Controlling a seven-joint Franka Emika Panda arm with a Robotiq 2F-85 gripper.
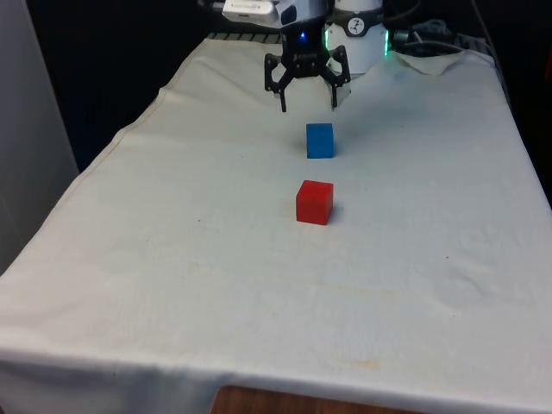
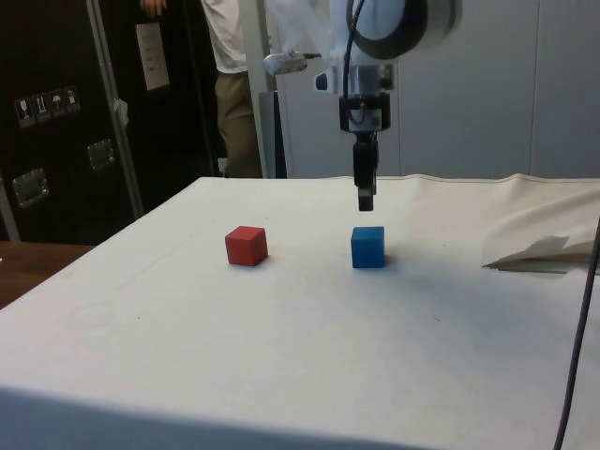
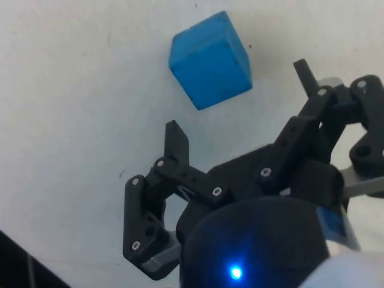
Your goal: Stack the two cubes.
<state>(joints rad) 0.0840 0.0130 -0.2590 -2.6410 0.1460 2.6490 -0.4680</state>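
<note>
Tabletop [image 1: 172,285], white cloth: red cube [image 1: 314,202] nearest, resting alone; blue cube [image 1: 319,141] just beyond it, apart, also on the cloth; claw [image 1: 308,107] raised above the blue cube, fingers spread, grasping nothing

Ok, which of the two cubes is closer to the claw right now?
The blue cube. It sits on the cloth just below the open claw, while the red cube lies farther off, apart from both.
</note>
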